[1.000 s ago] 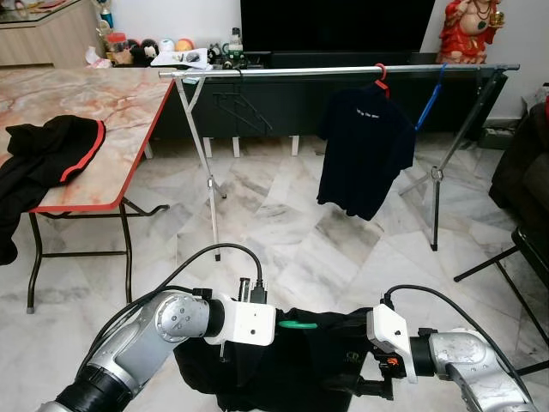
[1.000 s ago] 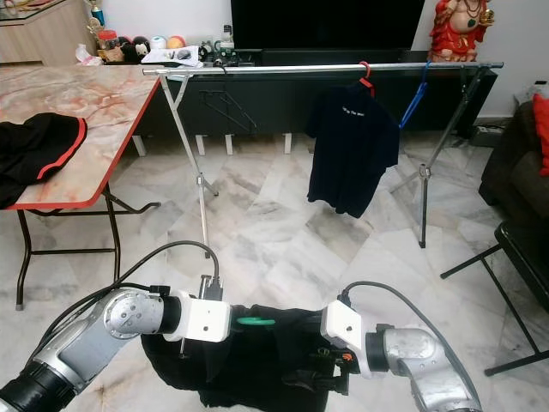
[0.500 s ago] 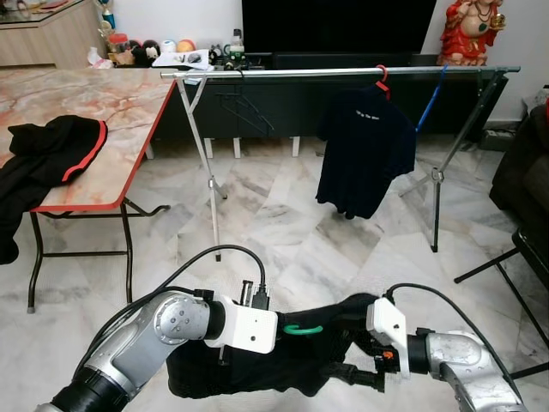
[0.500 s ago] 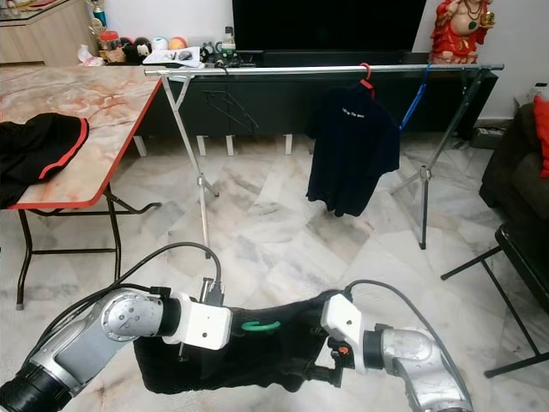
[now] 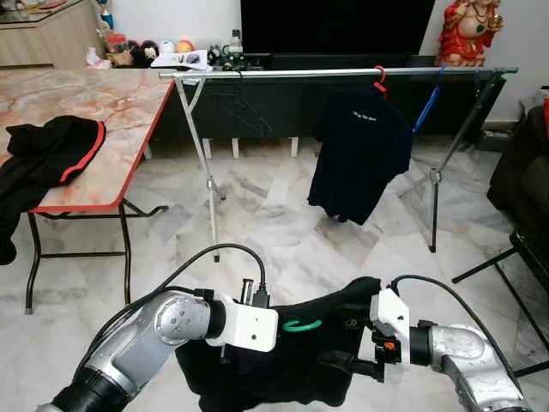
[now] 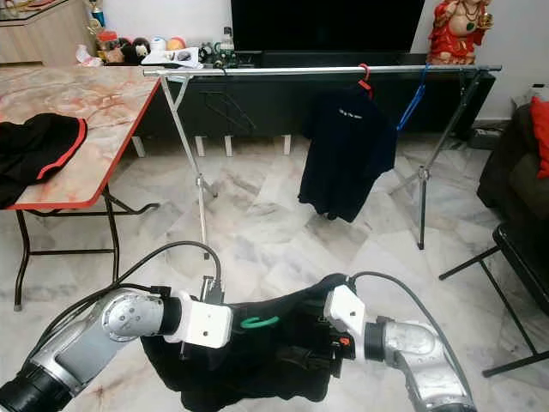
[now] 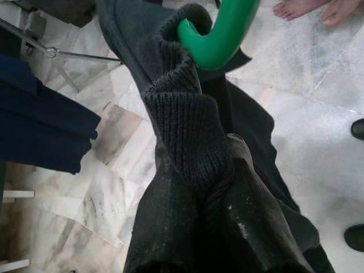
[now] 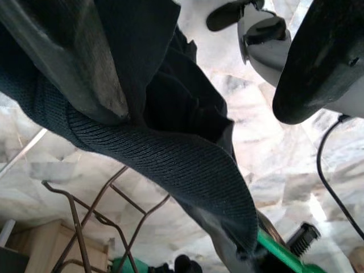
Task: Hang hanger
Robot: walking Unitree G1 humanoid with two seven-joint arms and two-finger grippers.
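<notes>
Marble table (image 5: 103, 112) with black jacket (image 5: 47, 154) on it, left of rail (image 5: 343, 73) with hung shirt (image 5: 356, 154)

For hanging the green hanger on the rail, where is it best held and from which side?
Hold the green hanger just below its hook, at the neck inside the black garment's collar, coming from the robot's left as the left claw does. That leaves the curved hook free to slip over the rail.

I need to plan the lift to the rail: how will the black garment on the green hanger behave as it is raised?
Likely floppy: the black garment sags in folds between the left pincer and right pincer. Its ribbed knit bunches around the green hanger, so it may slide or swing. Probably light.
</notes>
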